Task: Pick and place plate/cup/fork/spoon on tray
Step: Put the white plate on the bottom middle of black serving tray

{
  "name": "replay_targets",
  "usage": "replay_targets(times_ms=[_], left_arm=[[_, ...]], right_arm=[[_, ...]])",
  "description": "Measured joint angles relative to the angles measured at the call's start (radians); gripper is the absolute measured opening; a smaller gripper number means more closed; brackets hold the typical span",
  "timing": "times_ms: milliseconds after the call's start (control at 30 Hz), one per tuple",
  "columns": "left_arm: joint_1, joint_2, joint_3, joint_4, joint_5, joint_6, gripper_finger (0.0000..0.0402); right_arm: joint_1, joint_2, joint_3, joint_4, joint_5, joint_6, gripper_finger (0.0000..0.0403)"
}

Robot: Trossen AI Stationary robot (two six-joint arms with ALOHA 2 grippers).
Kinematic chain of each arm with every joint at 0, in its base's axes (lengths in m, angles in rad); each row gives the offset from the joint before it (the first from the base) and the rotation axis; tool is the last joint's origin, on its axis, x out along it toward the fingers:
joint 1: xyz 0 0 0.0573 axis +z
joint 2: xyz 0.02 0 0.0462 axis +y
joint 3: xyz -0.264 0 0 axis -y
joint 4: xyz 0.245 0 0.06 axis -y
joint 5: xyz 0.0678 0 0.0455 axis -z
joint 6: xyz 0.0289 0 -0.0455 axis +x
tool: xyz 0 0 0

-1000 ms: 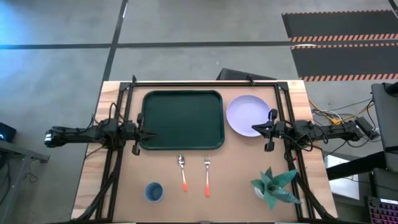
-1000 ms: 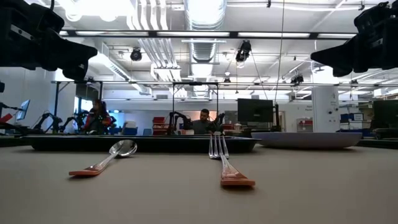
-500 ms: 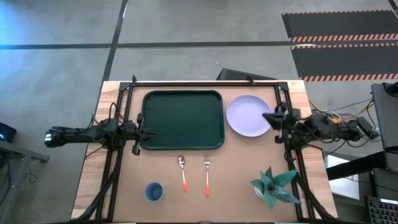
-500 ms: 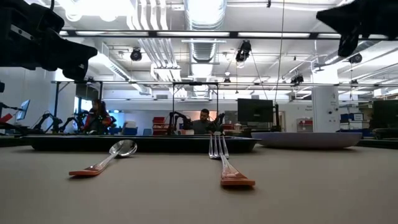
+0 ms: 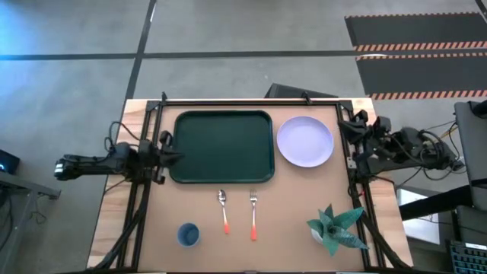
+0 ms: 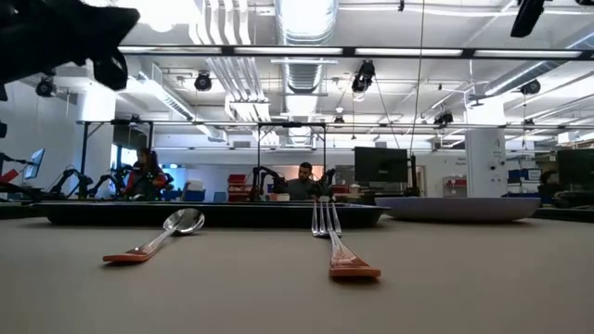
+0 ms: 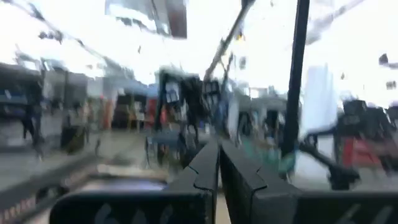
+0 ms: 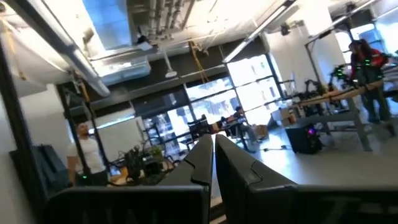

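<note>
The dark green tray (image 5: 222, 146) lies at the table's far middle, with the pale plate (image 5: 304, 141) flat on the table to its right. The spoon (image 5: 223, 209) and the fork (image 5: 253, 211) lie side by side nearer, handles toward the near edge. They also show in the low view as the spoon (image 6: 158, 237) and the fork (image 6: 339, 243). The blue cup (image 5: 188, 234) stands near the front left. My left gripper (image 5: 175, 157) is shut and empty at the tray's left rim. My right gripper (image 5: 348, 125) is shut and empty, right of the plate.
A green paper plant (image 5: 335, 227) stands at the front right. Black frame rails (image 5: 144, 190) run along both sides and the far edge of the table. People sit in the room beyond the table (image 6: 304, 181).
My right gripper has drawn back from the plate's right edge toward the table's far right corner, rising and tipping upward. My left gripper has pulled a little toward the table's left edge and risen. The tray, plate, cup, fork and spoon have stayed in place.
</note>
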Motion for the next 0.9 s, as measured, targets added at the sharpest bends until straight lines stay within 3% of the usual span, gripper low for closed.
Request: replay_targets(times_ms=[200,400,633,767,833,900], left_arm=[[0.000,0.000,0.000,0.103,-0.016,0.015,0.0000],[0.000,0.000,0.007,0.123,-0.149,0.018,0.0000],[0.000,0.007,0.008,0.139,-0.160,0.018,0.0000],[0.000,0.020,0.009,0.235,-0.152,0.015,0.0000],[0.000,0.029,0.025,0.223,-0.134,-0.007,0.0000],[0.000,0.052,0.072,0.140,-0.190,-0.038,0.0000]], right_arm=[[0.000,0.154,0.085,-0.002,0.001,-0.010,0.0009],[0.000,0.271,0.166,-0.004,0.000,-0.077,0.0009],[0.000,0.315,0.244,-0.064,-0.002,-0.111,0.0009],[0.000,0.316,0.260,-0.077,-0.002,-0.112,0.0009],[0.000,0.316,0.261,-0.077,-0.002,-0.103,0.0009],[0.000,0.317,0.261,-0.083,-0.003,-0.081,0.0009]])
